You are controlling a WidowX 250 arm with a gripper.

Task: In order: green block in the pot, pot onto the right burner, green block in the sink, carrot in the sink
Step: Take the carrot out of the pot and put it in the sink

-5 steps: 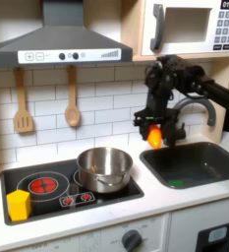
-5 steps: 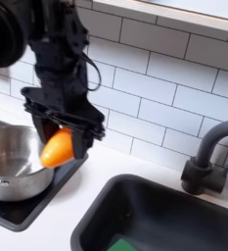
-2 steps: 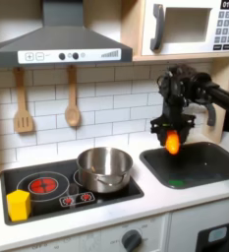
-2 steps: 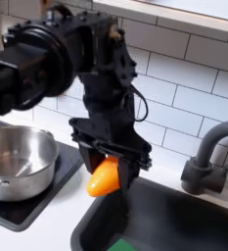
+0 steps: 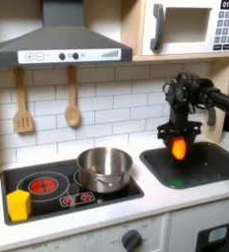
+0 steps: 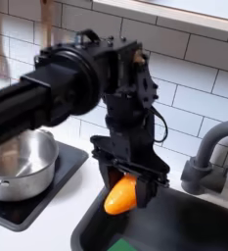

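My gripper [image 5: 178, 144] [image 6: 123, 188] is shut on the orange carrot [image 5: 178, 149] [image 6: 120, 195], which hangs above the left part of the dark grey sink [image 5: 212, 168] [image 6: 199, 222] in both exterior views. The green block [image 5: 176, 181] lies on the sink floor, below the carrot. The steel pot [image 5: 104, 168] [image 6: 16, 168] stands on the right burner of the stove, left of the sink, and nothing is visible inside it.
A yellow block [image 5: 19, 205] sits at the stove's front left corner. The red left burner [image 5: 43, 183] is bare. The dark curved faucet [image 5: 203, 110] [image 6: 207, 163] rises behind the sink. Two wooden utensils [image 5: 73, 106] hang on the tiled wall.
The gripper has carried the carrot to the first exterior view's right, from beside the pot to above the sink, and slightly lower. The pot and both blocks have not moved.
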